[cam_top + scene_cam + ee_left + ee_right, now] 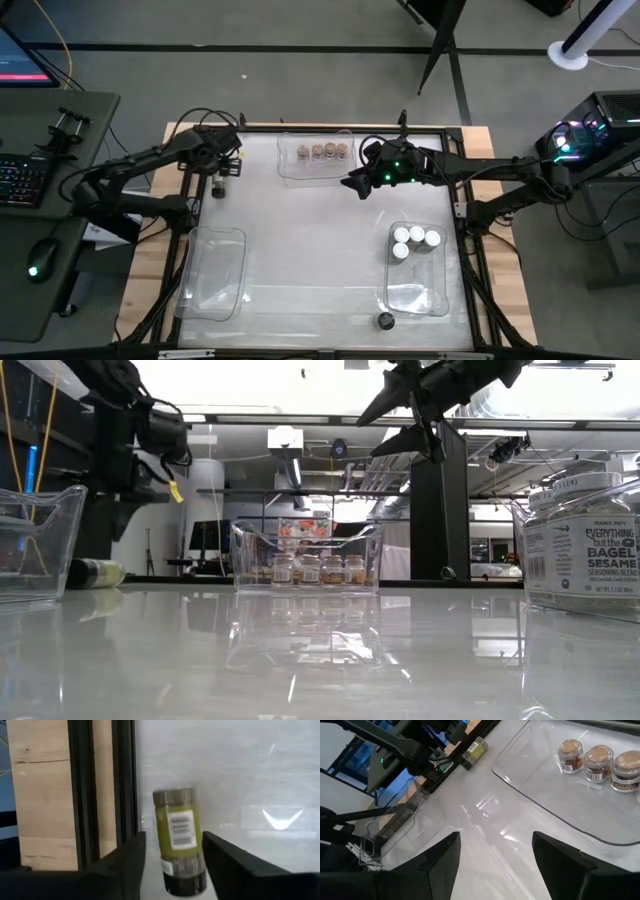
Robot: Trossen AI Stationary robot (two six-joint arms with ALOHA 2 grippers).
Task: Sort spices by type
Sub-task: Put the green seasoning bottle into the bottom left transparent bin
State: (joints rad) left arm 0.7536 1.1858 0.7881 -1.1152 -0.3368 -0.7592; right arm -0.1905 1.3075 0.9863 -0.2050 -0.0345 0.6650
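Observation:
A spice jar (180, 835) with a green label and a dark lid lies on its side on the table at the far left (218, 188), also seen in the low view (97, 572). My left gripper (175, 837) hangs open above it (221, 170), one finger on either side, apart from it. My right gripper (495, 855) hangs open over the table's middle far part (355, 185). Several brown-lidded jars (322, 152) stand in the far clear bin (290, 170). Several white-lidded jars (412, 240) stand in the near right bin (425, 300).
A clear bin (212, 272) with nothing in it sits at the near left. A black-lidded jar (386, 320) stands alone by the table's near edge. The lying jar is close to the dark frame rail (95, 795) along the table's left side.

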